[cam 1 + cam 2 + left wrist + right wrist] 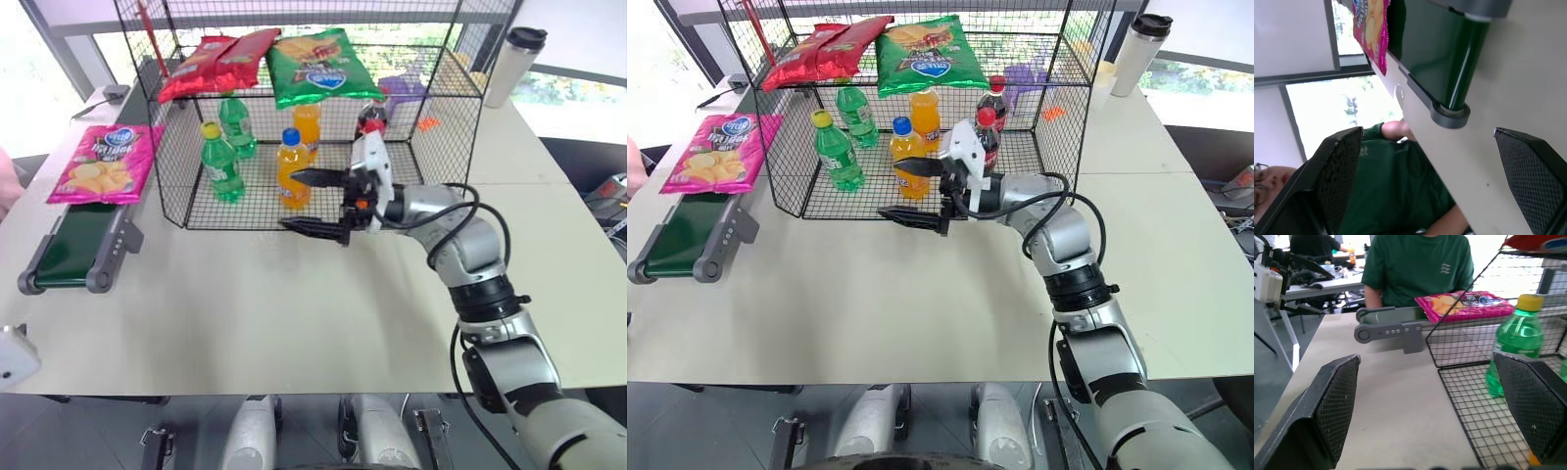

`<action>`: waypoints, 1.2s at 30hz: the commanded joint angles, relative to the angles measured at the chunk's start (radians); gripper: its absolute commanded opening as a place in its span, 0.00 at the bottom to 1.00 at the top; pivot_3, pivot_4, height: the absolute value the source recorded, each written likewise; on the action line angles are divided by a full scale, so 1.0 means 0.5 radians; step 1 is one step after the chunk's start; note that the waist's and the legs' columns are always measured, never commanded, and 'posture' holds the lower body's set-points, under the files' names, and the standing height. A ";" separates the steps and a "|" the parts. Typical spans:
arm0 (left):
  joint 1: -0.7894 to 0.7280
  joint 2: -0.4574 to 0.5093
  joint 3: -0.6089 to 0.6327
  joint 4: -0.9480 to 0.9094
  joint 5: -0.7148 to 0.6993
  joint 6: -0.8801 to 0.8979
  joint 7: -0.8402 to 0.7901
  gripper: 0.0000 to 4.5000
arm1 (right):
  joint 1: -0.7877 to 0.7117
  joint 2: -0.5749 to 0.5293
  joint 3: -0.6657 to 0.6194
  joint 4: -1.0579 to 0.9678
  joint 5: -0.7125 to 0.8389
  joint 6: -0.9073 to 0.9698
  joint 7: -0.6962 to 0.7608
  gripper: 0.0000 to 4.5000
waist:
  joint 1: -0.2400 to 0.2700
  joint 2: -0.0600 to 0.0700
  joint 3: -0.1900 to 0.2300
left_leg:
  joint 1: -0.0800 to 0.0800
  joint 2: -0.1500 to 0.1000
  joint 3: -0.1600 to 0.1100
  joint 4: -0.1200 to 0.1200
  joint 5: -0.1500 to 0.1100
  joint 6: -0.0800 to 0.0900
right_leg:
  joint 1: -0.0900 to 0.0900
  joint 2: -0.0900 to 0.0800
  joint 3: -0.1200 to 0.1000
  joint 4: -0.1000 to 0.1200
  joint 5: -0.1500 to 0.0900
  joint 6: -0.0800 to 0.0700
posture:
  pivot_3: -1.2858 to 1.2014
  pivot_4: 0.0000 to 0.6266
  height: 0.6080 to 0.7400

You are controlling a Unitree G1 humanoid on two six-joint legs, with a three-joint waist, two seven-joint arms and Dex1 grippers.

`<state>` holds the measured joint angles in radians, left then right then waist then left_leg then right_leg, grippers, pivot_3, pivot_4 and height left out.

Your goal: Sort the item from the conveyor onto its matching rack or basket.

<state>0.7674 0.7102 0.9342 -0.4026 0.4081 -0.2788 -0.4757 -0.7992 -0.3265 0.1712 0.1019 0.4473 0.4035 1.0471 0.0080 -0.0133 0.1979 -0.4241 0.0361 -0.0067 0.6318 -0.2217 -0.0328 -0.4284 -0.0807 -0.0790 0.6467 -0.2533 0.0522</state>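
The item, a magenta-pink chip bag (101, 163), lies flat on the far end of the conveyor (71, 245), just left of the rack (446, 137). My right gripper (315, 203) hangs open and empty before the rack's front edge, pointing left toward the conveyor, well apart from the bag. In the right wrist view the pink bag (1464, 303) shows beyond its open fingers (1339, 401). My left gripper (1427, 134) is open and empty, near the conveyor's near end roller (1452, 110), with the pink bag (1371, 29) farther along the belt.
Red bags (211, 61) and a green bag (318, 64) lie on the rack's upper shelf. Green (220, 162), orange (291, 166) and cola (370, 117) bottles stand on its floor. A white tumbler (514, 64) stands back right. A person in a green shirt (1418, 267) sits behind the conveyor.
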 commanded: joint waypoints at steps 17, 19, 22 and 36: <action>-0.182 -0.192 -0.276 0.093 0.464 -0.114 0.510 0.99 | -0.003 0.029 -0.026 0.105 -0.131 -0.135 0.029 1.00 | -0.015 -0.002 -0.001 | 0.001 0.003 0.001 0.000 0.000 0.000 | 0.000 0.001 0.000 0.003 0.004 0.006 | 0.52 0.24 1.00; -0.196 -0.200 -0.301 0.084 0.495 -0.097 0.530 0.99 | 0.002 0.026 -0.026 0.106 -0.145 -0.139 0.025 1.00 | -0.021 -0.002 -0.001 | 0.001 0.003 0.001 0.000 0.000 0.000 | 0.000 0.002 0.000 0.003 0.005 0.006 | 0.52 0.24 1.00; -0.223 -0.208 -0.338 0.081 0.537 -0.063 0.559 0.99 | 0.003 0.024 -0.034 0.111 -0.158 -0.144 0.016 1.00 | -0.036 -0.002 -0.001 | 0.001 0.003 0.001 0.000 0.000 0.000 | 0.000 0.002 0.000 0.003 0.005 0.007 | 0.52 0.24 1.00; -0.450 -0.175 -0.498 0.110 0.729 0.111 0.719 0.99 | 0.042 0.013 -0.034 0.085 -0.198 -0.157 -0.036 1.00 | -0.042 -0.003 -0.002 | 0.003 0.004 0.001 0.000 0.000 0.000 | 0.000 0.002 0.000 0.007 0.005 0.008 | 0.52 0.24 1.00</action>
<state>0.5469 0.6088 0.6844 -0.3462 0.7669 -0.2404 -0.1292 -0.7753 -0.3190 0.1738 0.1744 0.3448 0.3413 1.0340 -0.0130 -0.0146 0.1971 -0.4222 0.0381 -0.0062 0.6317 -0.2216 -0.0328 -0.4282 -0.0795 -0.0791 0.6505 -0.2506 0.0559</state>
